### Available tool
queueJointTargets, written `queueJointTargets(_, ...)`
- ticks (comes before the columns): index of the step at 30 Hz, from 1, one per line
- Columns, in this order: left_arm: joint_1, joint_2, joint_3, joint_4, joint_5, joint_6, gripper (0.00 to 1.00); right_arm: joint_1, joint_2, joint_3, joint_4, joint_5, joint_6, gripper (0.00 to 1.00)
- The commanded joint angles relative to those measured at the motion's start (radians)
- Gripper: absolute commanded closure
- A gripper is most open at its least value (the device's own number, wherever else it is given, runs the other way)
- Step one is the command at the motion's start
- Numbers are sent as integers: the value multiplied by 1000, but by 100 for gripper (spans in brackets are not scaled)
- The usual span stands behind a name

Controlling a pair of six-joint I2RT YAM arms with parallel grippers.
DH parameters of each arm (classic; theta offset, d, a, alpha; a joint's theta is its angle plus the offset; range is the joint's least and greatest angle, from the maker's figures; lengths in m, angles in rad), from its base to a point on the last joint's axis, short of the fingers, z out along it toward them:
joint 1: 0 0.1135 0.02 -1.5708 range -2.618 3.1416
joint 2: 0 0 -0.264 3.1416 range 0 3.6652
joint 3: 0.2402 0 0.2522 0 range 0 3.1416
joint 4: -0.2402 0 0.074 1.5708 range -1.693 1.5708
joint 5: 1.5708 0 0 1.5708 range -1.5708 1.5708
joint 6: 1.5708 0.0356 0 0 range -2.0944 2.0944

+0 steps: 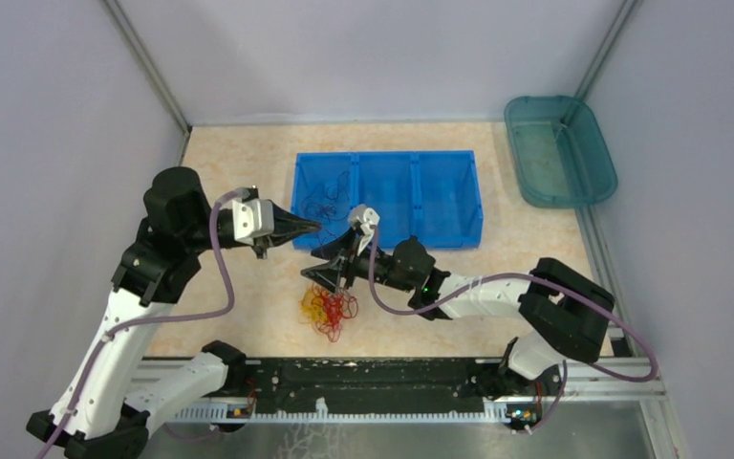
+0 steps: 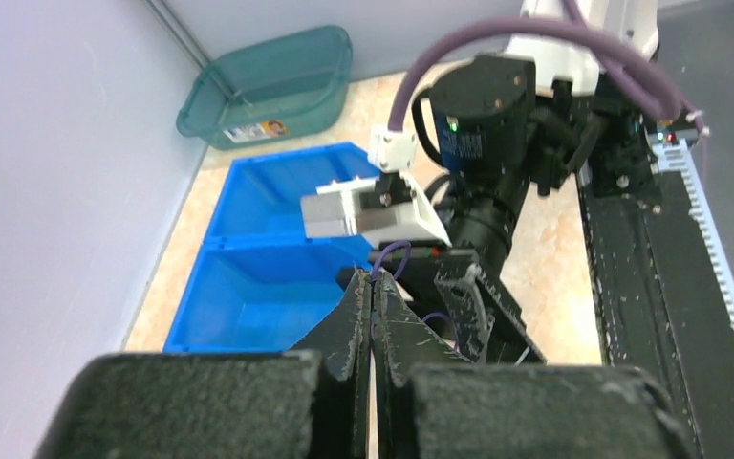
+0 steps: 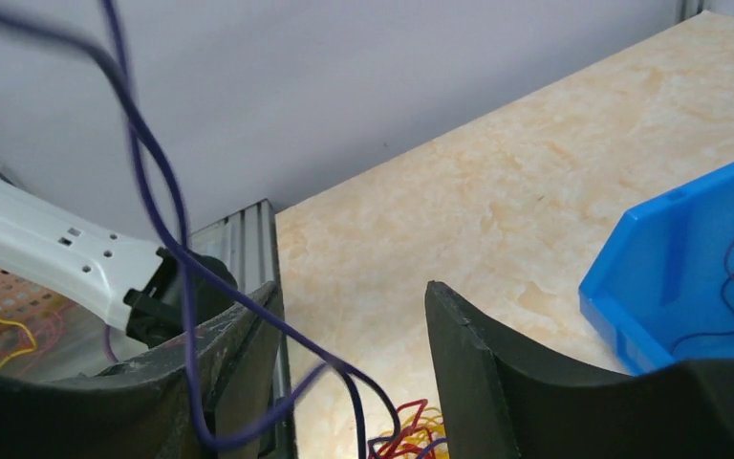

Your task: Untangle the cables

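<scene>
A tangle of red and yellow-orange cables [image 1: 328, 309] lies on the table in front of the blue bin [image 1: 459, 234]. Several dark navy cables [image 1: 326, 202] lie in the bin's left compartment. My left gripper [image 1: 315, 228] hangs by the bin's front-left corner, shut on a thin navy cable [image 2: 389, 259] that loops out of its tips [image 2: 373, 285]. My right gripper [image 1: 310, 266] is open well above the tangle. In the right wrist view the navy cable [image 3: 167, 206] runs slack between the open fingers [image 3: 352, 311] down to the tangle [image 3: 411, 432], touching neither pad clearly.
A teal tub [image 1: 593, 182] stands at the back right corner. Grey walls close in the table on three sides. The black rail [image 1: 363, 378] with the arm bases runs along the near edge. The bin's other two compartments [image 1: 449, 191] hold nothing.
</scene>
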Motion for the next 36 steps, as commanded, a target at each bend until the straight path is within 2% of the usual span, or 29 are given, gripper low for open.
queueJointTargets(1, -4, -8, 60, 149, 40, -137, 100, 1, 34, -19, 183, -8, 76, 46)
queueJointTargets(4, -4, -1, 90, 214, 35, -194, 100, 2, 66, -38, 226, 0, 112, 53)
queueJointTargets(19, -5, 56, 296, 481, -54, -329, 100, 26, 154, -152, 350, 90, 164, 53)
queueJointTargets(36, -4, 128, 498, 645, -172, -250, 100, 70, 257, -290, 478, 180, 201, 49)
